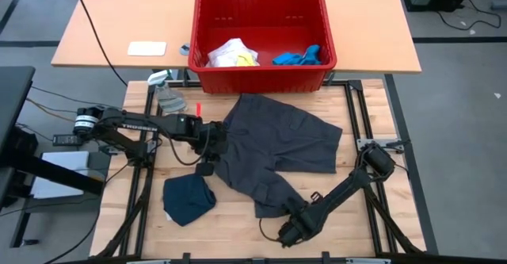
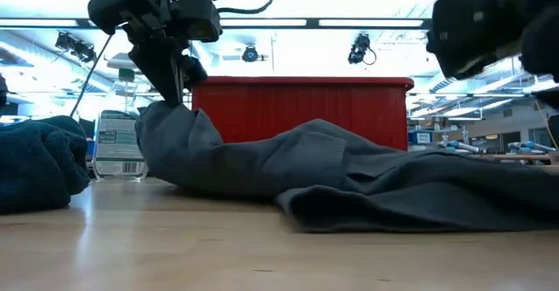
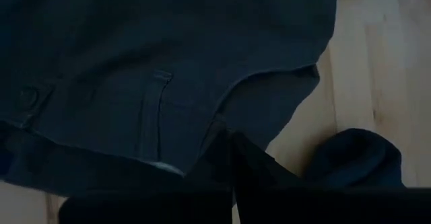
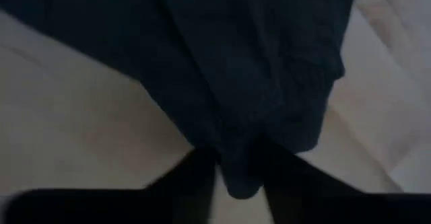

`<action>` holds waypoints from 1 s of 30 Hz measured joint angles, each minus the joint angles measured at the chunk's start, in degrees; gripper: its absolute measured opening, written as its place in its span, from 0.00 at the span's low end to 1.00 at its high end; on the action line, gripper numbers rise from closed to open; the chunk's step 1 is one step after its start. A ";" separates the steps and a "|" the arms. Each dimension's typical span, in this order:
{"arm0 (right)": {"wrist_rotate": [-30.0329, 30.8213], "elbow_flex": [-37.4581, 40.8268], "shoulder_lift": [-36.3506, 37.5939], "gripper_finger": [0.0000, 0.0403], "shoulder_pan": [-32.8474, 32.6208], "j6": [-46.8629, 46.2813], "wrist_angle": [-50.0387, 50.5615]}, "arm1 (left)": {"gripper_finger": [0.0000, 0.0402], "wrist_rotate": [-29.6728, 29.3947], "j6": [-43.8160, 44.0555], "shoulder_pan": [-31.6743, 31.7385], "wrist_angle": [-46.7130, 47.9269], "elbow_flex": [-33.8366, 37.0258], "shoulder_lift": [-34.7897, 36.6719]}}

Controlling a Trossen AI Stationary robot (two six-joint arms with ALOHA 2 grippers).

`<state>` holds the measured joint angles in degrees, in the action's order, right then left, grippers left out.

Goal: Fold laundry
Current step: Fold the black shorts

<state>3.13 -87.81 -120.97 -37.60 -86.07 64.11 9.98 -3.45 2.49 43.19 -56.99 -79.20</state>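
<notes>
Mid-fold: dark grey shorts [image 1: 277, 149] spread mid-table; left gripper [image 1: 212, 135] pinched shut on the waistband, right gripper [image 1: 287, 216] closing on a leg hem [image 4: 242, 177]; next, probably carry both edges across together.

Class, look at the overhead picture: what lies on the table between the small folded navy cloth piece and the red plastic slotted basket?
In the high view, the left gripper and clear spray bottle lie between navy piece and basket.

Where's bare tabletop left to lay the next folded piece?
Free: the near strip between the navy piece and the right gripper, and the wood right of the dark grey shorts. Crowded: the far edge by the red basket and spray bottle.
</notes>
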 joint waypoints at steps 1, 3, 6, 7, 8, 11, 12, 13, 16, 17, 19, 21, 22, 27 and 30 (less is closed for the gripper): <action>-1.13 -0.10 1.01 0.09 0.34 1.91 1.03 | 0.00 -0.02 0.29 0.21 0.33 0.00 0.55; -1.96 -1.41 3.77 0.04 0.87 5.20 6.31 | 0.00 0.09 0.53 1.07 0.08 0.00 2.03; -0.85 -4.47 7.99 0.03 1.50 6.80 20.03 | 0.00 0.11 2.43 3.27 1.08 -0.96 4.17; 0.53 -5.53 9.61 0.02 1.68 6.85 25.07 | 0.00 0.09 2.83 4.15 1.49 -1.80 5.13; 2.00 -6.20 11.67 0.02 1.99 7.32 26.61 | 0.00 0.07 3.25 4.89 2.09 -2.82 6.05; 8.88 -4.55 20.85 0.02 3.20 7.65 26.33 | 0.00 0.15 4.05 6.94 3.13 -6.74 8.02; 9.94 -4.49 23.27 0.02 3.97 6.59 26.66 | 0.00 0.58 4.30 7.52 3.66 -8.33 8.16; 11.27 -3.77 25.75 0.02 4.37 6.87 25.69 | 0.00 1.28 4.76 7.98 4.14 -9.99 8.42; 14.45 -2.67 31.04 0.02 5.52 4.62 26.14 | 0.00 1.71 6.07 8.31 5.98 -14.23 8.94; 15.44 -2.68 32.61 0.02 5.60 4.12 25.79 | 0.00 1.77 6.71 8.24 6.70 -15.19 8.94; 15.69 -2.73 34.62 0.02 5.28 3.98 25.67 | 0.00 2.03 8.58 7.52 9.10 -15.93 8.82; 15.59 -2.73 35.44 0.02 4.49 4.13 25.66 | 0.00 2.16 9.94 6.39 10.29 -15.98 8.77; 15.55 -2.66 35.67 0.02 4.08 4.82 25.75 | 0.00 2.27 10.51 6.02 10.42 -15.93 8.77; 21.09 -2.67 39.25 0.02 5.08 12.05 26.00 | 0.00 2.27 14.27 6.12 10.10 -16.51 8.75; 25.72 -2.67 41.72 0.02 6.90 18.14 25.88 | 0.00 2.26 14.49 6.91 8.34 -18.09 8.73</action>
<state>28.86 -90.48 -79.25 -30.70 -67.93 89.99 12.24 11.04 9.40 51.53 -75.08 -70.48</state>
